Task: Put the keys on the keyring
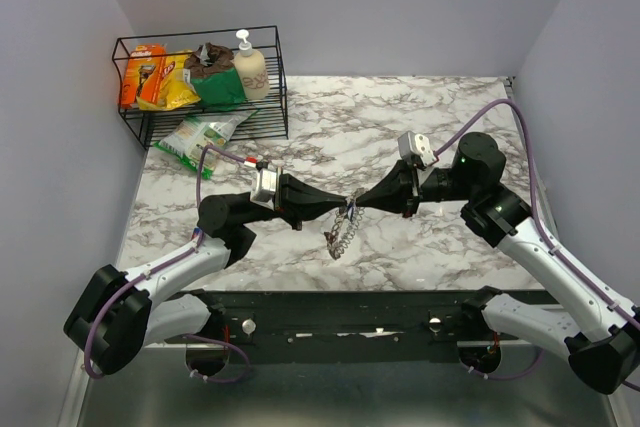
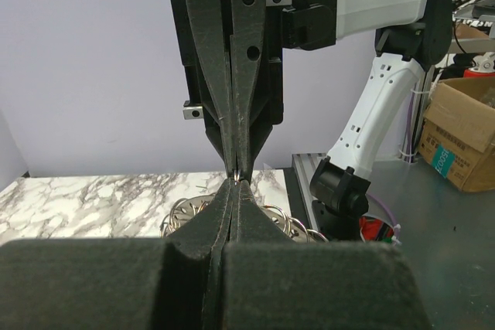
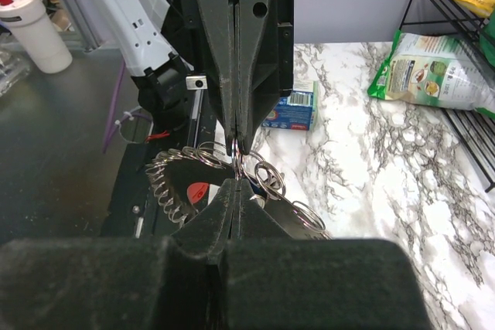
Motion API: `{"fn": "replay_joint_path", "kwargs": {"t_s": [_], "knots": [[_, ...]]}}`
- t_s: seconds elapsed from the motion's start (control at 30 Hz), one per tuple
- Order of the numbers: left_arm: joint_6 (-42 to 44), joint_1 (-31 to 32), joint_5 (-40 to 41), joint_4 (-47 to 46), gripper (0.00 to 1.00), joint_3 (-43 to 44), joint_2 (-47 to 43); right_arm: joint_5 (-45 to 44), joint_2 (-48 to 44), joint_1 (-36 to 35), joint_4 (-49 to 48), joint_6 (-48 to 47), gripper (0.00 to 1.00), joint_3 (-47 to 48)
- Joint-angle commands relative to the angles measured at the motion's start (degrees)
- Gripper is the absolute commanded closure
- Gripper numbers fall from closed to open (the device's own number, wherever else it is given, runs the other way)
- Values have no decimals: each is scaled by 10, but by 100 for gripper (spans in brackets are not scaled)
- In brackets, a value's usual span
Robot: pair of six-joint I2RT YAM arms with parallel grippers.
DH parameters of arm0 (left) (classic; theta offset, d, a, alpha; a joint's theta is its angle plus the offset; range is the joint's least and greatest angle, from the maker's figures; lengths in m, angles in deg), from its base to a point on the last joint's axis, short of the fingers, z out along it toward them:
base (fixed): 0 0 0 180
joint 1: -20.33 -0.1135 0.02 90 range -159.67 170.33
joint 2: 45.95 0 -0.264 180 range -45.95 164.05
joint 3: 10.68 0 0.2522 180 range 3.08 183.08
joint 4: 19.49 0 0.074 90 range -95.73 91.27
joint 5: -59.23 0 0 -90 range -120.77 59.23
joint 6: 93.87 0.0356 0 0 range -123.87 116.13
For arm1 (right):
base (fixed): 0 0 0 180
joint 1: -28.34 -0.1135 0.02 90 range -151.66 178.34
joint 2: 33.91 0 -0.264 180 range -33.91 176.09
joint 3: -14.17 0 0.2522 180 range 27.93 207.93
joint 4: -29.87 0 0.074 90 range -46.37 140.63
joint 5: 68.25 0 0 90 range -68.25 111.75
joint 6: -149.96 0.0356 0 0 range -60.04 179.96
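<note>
In the wrist views, the dark fingers of each tool fill the lower foreground. The left tool point(image 2: 234, 191) is fully closed, with its fingers pressed flat together to a narrow tip. The right tool point(image 3: 238, 185) is closed in the same way.

The two tools are set tip to tip directly above the keyring point(image 1: 340, 234). The left tool point(image 1: 343, 203) reaches it from the left side and the right tool point(image 1: 357, 201) from the right side. Seen from the right wrist, thin wire loops at the upper edge of the keyring point(image 3: 166, 179) lie at the point where the two tips meet. A loop is pinched there, and the keyring hangs from it. The toothed rim of the keyring spreads below and to the near side of the tips. Seen from the left wrist, part of the keyring point(image 2: 186, 214) shows just behind the closed fingers. Single keys cannot be made out.

The marbled tabletop point(image 1: 420, 247) lies under the keyring. A green snack packet point(image 1: 200, 135) lies well apart from the keyring, beyond it and to the left. A black wire basket point(image 1: 278, 57) stands farther off in the same direction and holds packets and a pump bottle point(image 1: 250, 65). A small blue box point(image 3: 290, 110) lies near the keyring on the left-arm side.
</note>
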Motion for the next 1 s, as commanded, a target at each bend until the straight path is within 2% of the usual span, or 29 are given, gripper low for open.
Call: {"fn": "replay_joint_path", "kwargs": {"t_s": [0.0, 0.87, 0.97], "knots": [[-2, 0, 13, -106, 100, 20, -2, 11, 6, 4, 1, -11, 99, -6], [-21, -1, -19, -116, 100, 39, 10, -7, 18, 3, 53, -49, 99, 6], [-25, -1, -21, -118, 100, 41, 11, -8, 17, 2, 58, -52, 96, 7]]}}
